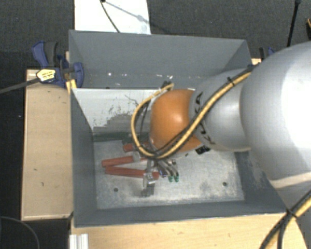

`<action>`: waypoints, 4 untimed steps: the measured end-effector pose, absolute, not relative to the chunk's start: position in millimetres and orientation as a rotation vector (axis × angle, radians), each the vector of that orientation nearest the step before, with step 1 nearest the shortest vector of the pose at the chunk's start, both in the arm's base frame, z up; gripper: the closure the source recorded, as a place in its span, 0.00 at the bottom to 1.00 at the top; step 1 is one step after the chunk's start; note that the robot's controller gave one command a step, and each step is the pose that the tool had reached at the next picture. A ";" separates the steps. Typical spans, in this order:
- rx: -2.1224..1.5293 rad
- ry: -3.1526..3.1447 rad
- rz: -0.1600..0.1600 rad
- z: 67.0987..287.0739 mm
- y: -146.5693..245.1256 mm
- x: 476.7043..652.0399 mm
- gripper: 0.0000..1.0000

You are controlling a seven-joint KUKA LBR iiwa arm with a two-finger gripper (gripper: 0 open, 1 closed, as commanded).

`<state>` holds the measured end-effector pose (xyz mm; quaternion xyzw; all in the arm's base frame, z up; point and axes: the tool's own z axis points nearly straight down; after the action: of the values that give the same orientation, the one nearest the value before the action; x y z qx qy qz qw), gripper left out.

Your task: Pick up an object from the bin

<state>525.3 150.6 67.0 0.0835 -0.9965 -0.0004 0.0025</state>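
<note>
The bin carries little on its floor. Left of the floor's middle lie two long red bars, one just above the other, both running roughly along the front wall, their right ends passing under the robot's tool. A shorter red piece lies a little nearer the back wall.

The gripper is down low at the right ends of those bars, close to the floor and nearer the front wall than the back. Whether it is open or closed, and whether it has anything in it, I cannot tell; cables and the orange cover hide its upper part. The red bars look like the thing to take, being the nearest.

Just right of the gripper sit small green-tipped bits; I cannot tell whether they are loose or part of the robot.

To do this step well, I judge it should close across the narrow width of one bar, not along its length, and near the bar's end. The two bars lie close together, so both may be caught or one may pivot out on lifting. A straight lift, clear of the front wall, suits best.
</note>
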 end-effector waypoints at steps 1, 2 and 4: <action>0.254 -3.139 -0.005 73.1 150.7 529.4 1.00; 0.771 -3.051 -0.001 115.7 146.9 515.6 1.00; 0.609 -3.088 -0.003 69.7 166.5 589.6 0.00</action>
<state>589.6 166.5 69.7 0.1936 -0.9811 -0.0011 -0.0029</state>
